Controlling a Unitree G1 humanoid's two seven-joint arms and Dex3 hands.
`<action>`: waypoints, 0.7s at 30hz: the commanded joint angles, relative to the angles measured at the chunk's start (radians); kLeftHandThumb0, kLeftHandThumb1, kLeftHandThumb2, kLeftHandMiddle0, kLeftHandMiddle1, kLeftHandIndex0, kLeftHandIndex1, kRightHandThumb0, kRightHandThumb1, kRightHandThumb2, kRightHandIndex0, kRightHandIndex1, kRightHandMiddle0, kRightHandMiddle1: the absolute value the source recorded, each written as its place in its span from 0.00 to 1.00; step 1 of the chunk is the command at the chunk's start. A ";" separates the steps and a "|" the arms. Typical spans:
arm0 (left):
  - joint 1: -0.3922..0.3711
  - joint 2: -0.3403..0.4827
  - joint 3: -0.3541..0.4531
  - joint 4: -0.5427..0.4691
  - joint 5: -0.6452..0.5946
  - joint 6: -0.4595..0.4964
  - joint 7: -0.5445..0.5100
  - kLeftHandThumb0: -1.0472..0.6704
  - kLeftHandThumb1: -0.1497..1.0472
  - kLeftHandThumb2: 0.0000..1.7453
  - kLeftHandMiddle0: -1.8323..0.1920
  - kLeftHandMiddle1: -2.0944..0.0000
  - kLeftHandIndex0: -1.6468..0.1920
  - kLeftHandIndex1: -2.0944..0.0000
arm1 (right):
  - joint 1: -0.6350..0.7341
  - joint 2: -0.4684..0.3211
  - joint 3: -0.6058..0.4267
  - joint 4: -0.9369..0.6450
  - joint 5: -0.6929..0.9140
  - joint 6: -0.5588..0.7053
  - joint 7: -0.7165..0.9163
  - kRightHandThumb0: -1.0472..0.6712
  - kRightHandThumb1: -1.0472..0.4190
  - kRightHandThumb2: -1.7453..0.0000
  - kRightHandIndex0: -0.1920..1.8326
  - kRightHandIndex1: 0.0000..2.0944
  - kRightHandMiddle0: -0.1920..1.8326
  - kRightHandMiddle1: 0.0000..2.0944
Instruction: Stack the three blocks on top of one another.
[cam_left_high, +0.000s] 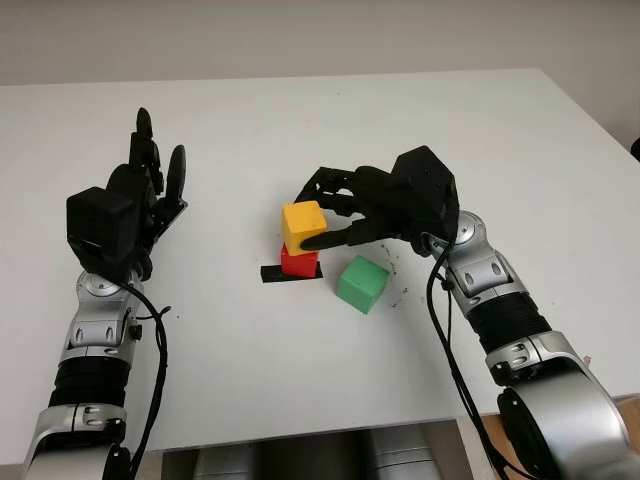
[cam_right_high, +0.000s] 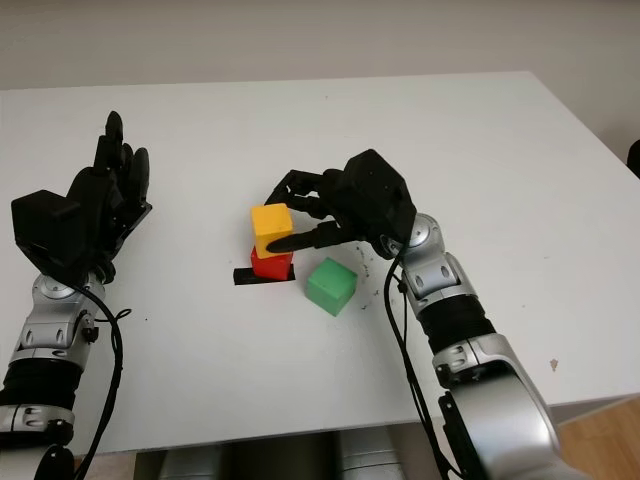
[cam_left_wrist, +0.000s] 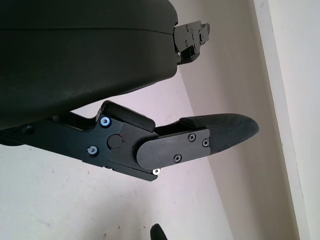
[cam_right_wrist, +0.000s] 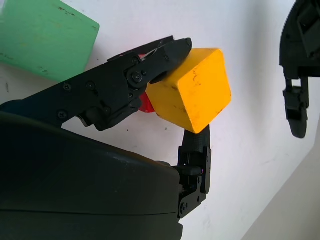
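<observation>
The right hand (cam_left_high: 335, 215) has its fingers around the yellow block (cam_left_high: 303, 226), not yet closed on it, over the red block (cam_left_high: 298, 262), green block (cam_left_high: 362, 283) just beside on the table (cam_left_high: 450, 120); these matte, hard-edged cubes look light and rigid; left hand (cam_left_high: 140, 190) open, well apart
</observation>
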 joint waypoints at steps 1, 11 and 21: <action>0.006 -0.005 0.001 -0.018 -0.003 0.007 0.003 0.15 1.00 0.36 1.00 1.00 1.00 1.00 | -0.015 -0.014 0.009 0.000 -0.007 -0.002 0.015 0.28 0.06 0.97 0.17 0.01 0.16 0.57; 0.005 -0.002 -0.001 -0.010 0.000 -0.002 -0.003 0.15 1.00 0.36 1.00 1.00 1.00 1.00 | -0.025 -0.020 0.015 -0.005 -0.013 0.032 0.049 0.21 0.05 0.97 0.08 0.01 0.10 0.29; 0.005 -0.005 0.002 -0.012 -0.002 0.000 0.001 0.15 1.00 0.36 1.00 1.00 1.00 1.00 | -0.023 -0.046 -0.067 -0.051 0.089 0.044 0.103 0.14 0.10 0.97 0.00 0.00 0.01 0.10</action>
